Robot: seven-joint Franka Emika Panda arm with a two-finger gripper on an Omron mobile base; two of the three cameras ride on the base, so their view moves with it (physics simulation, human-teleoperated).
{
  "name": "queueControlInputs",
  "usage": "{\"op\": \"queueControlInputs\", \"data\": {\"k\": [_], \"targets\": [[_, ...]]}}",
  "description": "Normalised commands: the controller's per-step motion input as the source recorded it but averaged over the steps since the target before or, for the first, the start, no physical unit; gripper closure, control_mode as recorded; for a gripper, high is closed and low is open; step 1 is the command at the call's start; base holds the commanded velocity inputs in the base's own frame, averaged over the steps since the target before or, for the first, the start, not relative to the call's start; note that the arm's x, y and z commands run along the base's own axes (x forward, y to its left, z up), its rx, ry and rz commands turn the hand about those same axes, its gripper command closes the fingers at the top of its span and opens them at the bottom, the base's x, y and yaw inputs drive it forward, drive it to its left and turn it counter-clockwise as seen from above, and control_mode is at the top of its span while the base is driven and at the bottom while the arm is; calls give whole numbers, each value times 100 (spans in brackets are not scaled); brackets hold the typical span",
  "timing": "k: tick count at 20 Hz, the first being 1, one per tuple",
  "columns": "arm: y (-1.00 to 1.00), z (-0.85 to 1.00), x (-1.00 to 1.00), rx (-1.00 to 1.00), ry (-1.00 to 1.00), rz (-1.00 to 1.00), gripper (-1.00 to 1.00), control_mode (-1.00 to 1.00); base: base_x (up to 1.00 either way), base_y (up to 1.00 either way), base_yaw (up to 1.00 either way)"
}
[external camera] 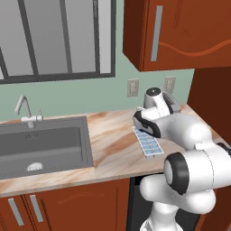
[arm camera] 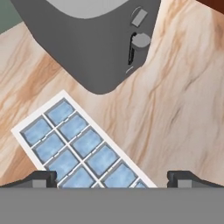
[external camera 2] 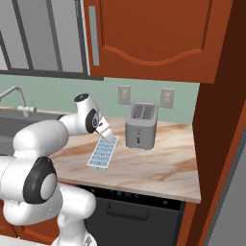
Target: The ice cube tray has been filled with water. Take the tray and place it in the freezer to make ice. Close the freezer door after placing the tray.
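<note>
The tray lies flat on the tabletop, just left of the toaster, its long axis running near to far. The tool hangs above its far end, jaws spread wide and empty, one tip on either side of the tray.

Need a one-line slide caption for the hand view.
Open gripper above white ice cube tray with pale-blue cells on marbled countertop, beside grey toaster.
</note>
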Motion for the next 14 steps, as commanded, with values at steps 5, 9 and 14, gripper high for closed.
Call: {"op": "queueControlInputs", "data": {"k": [5,9,14], "targets": [[0,-6,11,0,0,0,-100,-100,0,0,0],[0,-10,16,0,0,0,-100,-100,0,0,0],[0,-12,14,0,0,0,-100,-100,0,0,0]]}}
